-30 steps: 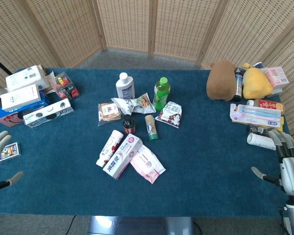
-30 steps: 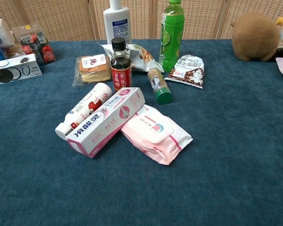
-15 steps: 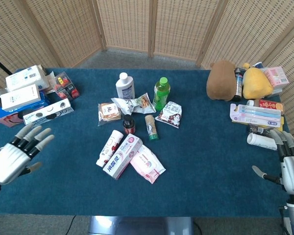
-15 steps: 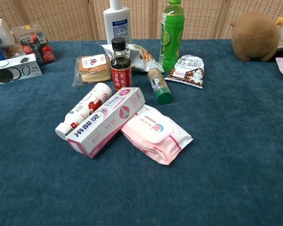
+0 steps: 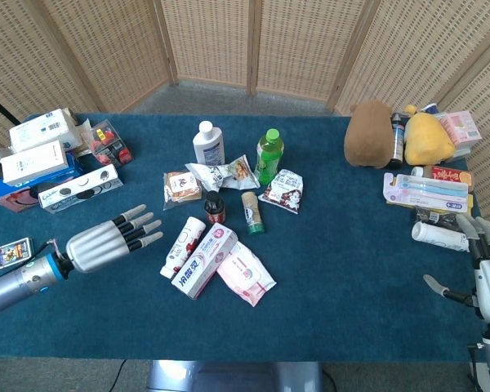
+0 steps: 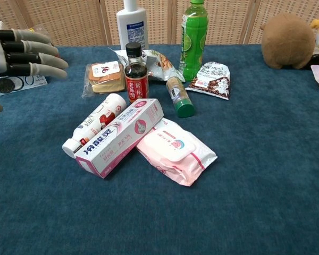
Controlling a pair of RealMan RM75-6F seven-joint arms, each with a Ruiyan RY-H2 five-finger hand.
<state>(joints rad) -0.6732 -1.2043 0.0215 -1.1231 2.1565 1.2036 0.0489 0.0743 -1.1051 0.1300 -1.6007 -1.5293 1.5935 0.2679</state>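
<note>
My left hand (image 5: 106, 239) hovers open over the blue table (image 5: 343, 245), fingers stretched toward the white tube (image 5: 183, 245); it also shows at the left edge of the chest view (image 6: 21, 50). It holds nothing. Beside the tube lie a pink-and-white toothpaste box (image 5: 205, 260) and a pink wipes pack (image 5: 246, 273). My right hand (image 5: 486, 278) hovers open at the right table edge, just below a white bottle (image 5: 438, 236) lying on its side.
A dark sauce bottle (image 6: 135, 79), green bottle (image 6: 193, 34), white bottle (image 6: 132, 21) and snack packs stand mid-table. Boxes (image 5: 41, 159) are stacked at far left, plush toys (image 5: 371, 133) and a toothbrush pack (image 5: 425, 189) at right. A small card (image 5: 10, 252) lies near the left edge.
My left hand has sunk at the left table edge and swung rightward toward the white tube, entering the chest view. The right hand has barely shifted.
</note>
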